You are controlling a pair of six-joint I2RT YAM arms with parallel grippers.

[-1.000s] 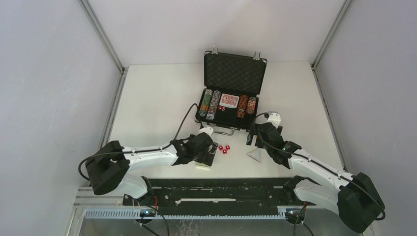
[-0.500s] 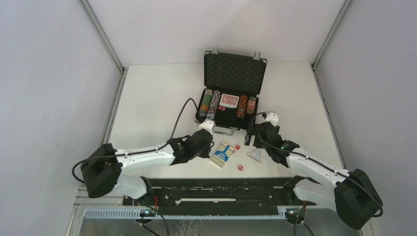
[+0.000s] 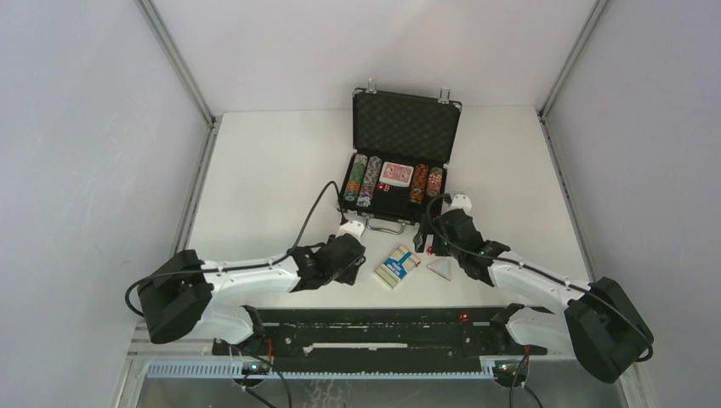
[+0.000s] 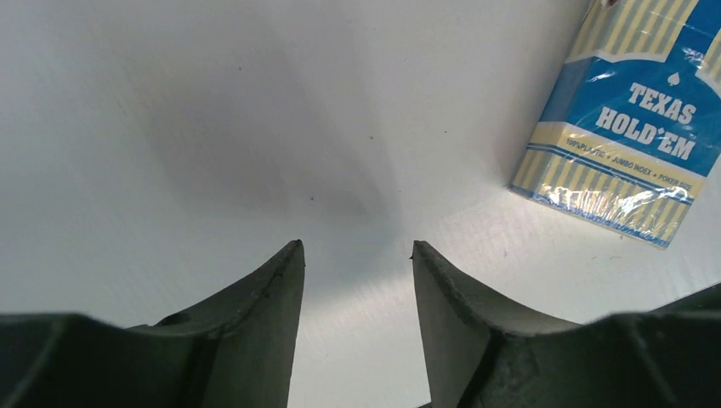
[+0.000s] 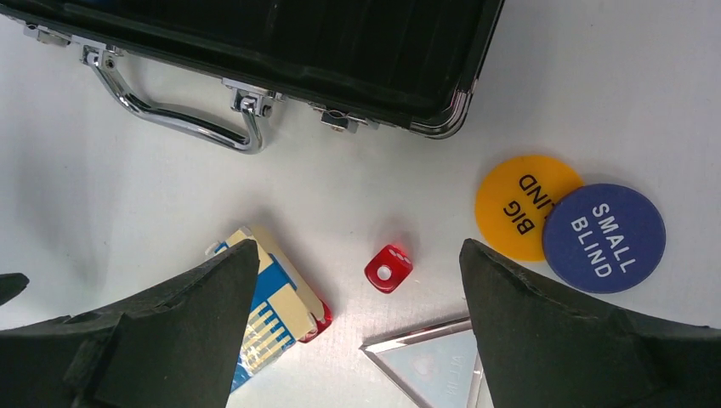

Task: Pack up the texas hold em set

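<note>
The small black briefcase (image 3: 400, 161) stands open toward the far side of the table (image 3: 272, 170), lid upright, its silver handle (image 5: 183, 115) facing near. Rows of poker chips (image 3: 363, 178) fill both ends of its tray, with the red-backed cards (image 3: 395, 173) between them and red dice (image 3: 384, 187) just beside the cards.

Near the case, the blue card box (image 4: 629, 144) lies flat on the table between the two arms. The left gripper (image 4: 357, 246) hovers low over bare table just left of that box, its fingers apart and holding nothing. The right gripper (image 5: 357, 246) hangs near the case's handle with its fingers spread wide and empty; a red die (image 5: 388, 269) sits on the table in the gap beneath them. A second red piece (image 5: 319, 323) shows at the box's right edge, touching it. The triangle piece (image 5: 434, 361) lies just near of the die. To the right, the yellow Big Blind button (image 5: 523, 204) and blue Small Blind button (image 5: 604, 238) lie flat, the blue one overlapping the yellow
</note>
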